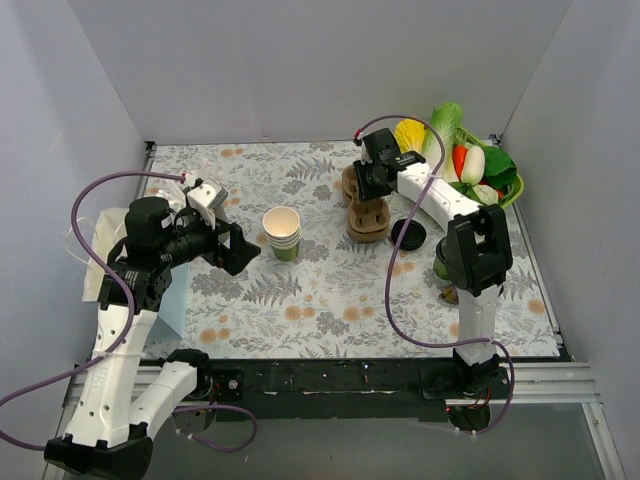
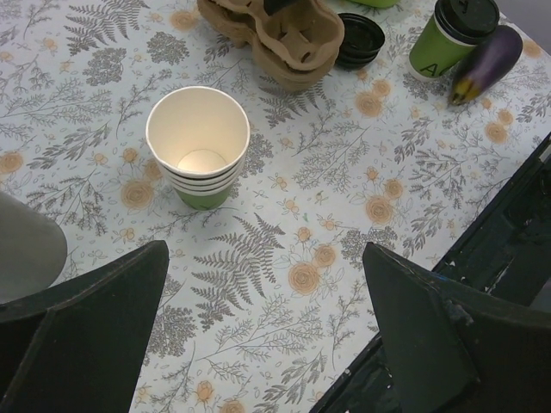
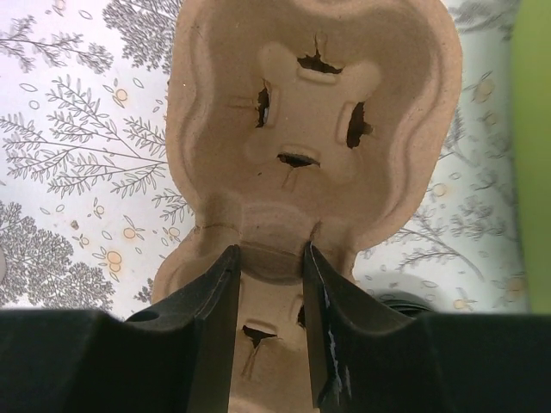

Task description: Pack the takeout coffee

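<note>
- Right gripper (image 3: 265, 258) straddles the carrier (image 3: 318, 112) at its middle ridge, likely to steady it (a firm pinch can't be told).
- Left gripper (image 1: 243, 250) hangs wide open, empty.
- Coffee (image 2: 452, 39) stands beside an eggplant (image 2: 486, 60), unpacked.

Floral-print table (image 1: 330, 300), stack of lidless cups (image 1: 282, 233), cardboard cup carrier (image 1: 367, 218), loose black lid (image 1: 409, 234), takeout coffee (image 2: 452, 34), eggplant (image 2: 486, 60), vegetable basket (image 1: 505, 190)

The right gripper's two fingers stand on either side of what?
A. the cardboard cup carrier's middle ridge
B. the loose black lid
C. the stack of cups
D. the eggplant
A: in the right wrist view, the right gripper has one finger each side of the ridge of the cardboard cup carrier.
</note>
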Action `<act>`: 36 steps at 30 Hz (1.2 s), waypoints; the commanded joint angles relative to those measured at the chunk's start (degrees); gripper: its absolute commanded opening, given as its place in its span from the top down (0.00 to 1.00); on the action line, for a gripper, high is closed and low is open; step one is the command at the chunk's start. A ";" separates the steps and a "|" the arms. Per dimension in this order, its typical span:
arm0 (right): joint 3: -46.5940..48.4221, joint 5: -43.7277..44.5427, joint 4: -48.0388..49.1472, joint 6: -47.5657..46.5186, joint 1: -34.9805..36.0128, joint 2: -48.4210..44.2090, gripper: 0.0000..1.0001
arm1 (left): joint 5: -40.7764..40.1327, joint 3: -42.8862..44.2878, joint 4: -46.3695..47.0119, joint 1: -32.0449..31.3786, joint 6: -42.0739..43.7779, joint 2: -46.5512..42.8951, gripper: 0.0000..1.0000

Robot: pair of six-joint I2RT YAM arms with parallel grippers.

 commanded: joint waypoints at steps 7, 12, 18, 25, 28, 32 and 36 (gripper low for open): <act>4.64 -10.53 0.11 -16.75 -0.99 -7.25 0.99 | -2.88 6.23 -1.07 0.40 -0.04 -1.63 0.02; -0.70 -17.06 0.98 -22.03 -1.35 -13.57 0.99 | -18.40 13.71 -3.19 0.32 3.56 -3.12 0.02; -18.77 -26.10 10.01 -22.74 -1.43 -31.47 0.99 | -40.13 21.01 -9.95 0.49 9.26 -1.80 0.02; -28.74 -34.36 13.29 -17.82 -1.43 -41.00 0.99 | -57.44 22.61 -8.39 0.93 16.73 2.06 0.04; -30.76 -37.00 13.98 -16.32 -1.43 -42.23 0.99 | -62.46 22.87 -5.40 2.50 18.41 4.51 0.03; -32.09 -39.73 14.61 -15.44 -1.43 -43.81 0.99 | -65.11 25.50 -3.10 4.18 20.26 9.96 0.03; -33.93 -42.98 14.78 -14.83 -1.43 -45.74 0.99 | -65.81 34.62 -6.86 4.62 17.90 19.61 0.04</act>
